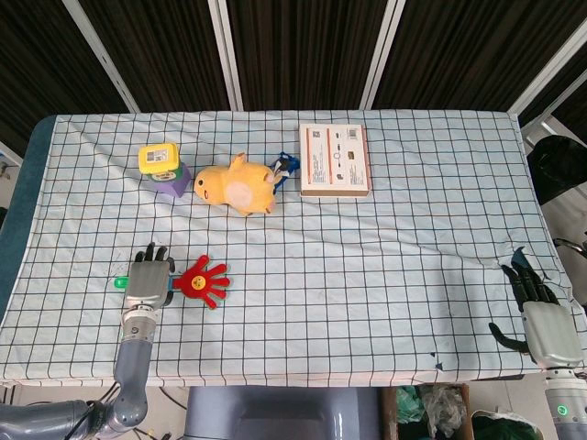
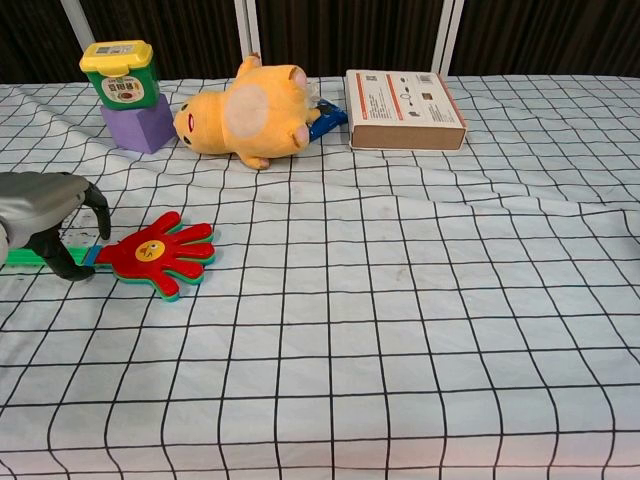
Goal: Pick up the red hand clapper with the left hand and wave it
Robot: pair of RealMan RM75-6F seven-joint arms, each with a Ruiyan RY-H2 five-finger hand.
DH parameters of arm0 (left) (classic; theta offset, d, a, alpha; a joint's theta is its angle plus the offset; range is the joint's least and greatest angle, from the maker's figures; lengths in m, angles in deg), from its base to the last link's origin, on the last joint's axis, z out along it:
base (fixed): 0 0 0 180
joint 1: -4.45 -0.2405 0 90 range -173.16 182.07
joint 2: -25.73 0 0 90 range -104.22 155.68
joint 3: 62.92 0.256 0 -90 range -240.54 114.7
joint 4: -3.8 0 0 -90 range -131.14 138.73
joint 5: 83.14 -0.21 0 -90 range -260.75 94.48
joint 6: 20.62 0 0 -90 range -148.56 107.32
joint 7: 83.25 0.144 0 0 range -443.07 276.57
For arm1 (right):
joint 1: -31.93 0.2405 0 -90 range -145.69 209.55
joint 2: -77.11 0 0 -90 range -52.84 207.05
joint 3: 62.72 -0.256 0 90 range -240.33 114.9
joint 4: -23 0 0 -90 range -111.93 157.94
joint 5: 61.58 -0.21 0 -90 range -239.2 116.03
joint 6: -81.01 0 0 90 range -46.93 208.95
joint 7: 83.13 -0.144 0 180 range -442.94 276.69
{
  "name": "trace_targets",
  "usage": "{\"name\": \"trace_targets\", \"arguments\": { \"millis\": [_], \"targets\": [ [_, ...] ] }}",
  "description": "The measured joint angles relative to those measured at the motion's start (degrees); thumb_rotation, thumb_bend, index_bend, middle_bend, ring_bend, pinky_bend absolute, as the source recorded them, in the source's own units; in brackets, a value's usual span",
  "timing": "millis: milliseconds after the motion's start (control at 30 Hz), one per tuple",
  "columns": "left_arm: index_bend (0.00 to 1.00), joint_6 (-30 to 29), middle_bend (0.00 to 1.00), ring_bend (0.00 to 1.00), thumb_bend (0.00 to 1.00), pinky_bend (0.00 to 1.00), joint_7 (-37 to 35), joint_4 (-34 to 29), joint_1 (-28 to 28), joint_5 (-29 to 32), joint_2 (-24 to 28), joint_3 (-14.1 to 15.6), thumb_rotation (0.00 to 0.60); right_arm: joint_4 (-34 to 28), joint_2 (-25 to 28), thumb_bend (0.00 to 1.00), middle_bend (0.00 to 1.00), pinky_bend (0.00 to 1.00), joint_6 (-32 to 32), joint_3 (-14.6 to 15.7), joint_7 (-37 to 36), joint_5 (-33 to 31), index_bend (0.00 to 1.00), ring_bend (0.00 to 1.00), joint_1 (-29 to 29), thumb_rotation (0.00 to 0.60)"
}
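Note:
The red hand clapper (image 1: 204, 280) (image 2: 157, 253) lies flat on the checked cloth at the front left, its palm pointing right and its green handle (image 1: 120, 282) (image 2: 22, 258) pointing left. My left hand (image 1: 148, 282) (image 2: 45, 215) hovers palm down over the handle. Its fingers (image 2: 98, 212) arch over the far side and the thumb reaches down on the near side, with a gap still around the handle. My right hand (image 1: 543, 316) hovers at the table's front right edge, fingers spread, holding nothing; only the head view shows it.
A yellow plush toy (image 1: 237, 186) (image 2: 245, 112) lies at the back, with a yellow-lidded jar (image 1: 159, 159) (image 2: 122, 72) on a purple block (image 2: 140, 125) to its left. A flat cardboard box (image 1: 335, 159) (image 2: 403, 95) sits to its right. The cloth (image 1: 385, 275) is wrinkled.

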Motion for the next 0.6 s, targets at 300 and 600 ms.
{"name": "trace_targets", "arguments": {
  "millis": [300,600],
  "targets": [
    [0.41,-0.1,0.14,0.03,0.27,0.16,-0.8,-0.2,0.3,0.0,0.0,0.6,0.600,-0.1,0.0,0.23,0.00,0.15,0.0,0.0,-0.1,0.0,0.00,0.00,0.0,0.600],
    [0.41,-0.8,0.14,0.03,0.27,0.16,-0.8,-1.0,0.5,-0.3,0.7,1.1,0.600,-0.1,0.0,0.23,0.00,0.15,0.0,-0.1,-0.1,-0.1,0.00,0.00,0.0,0.600]
  ]
}}
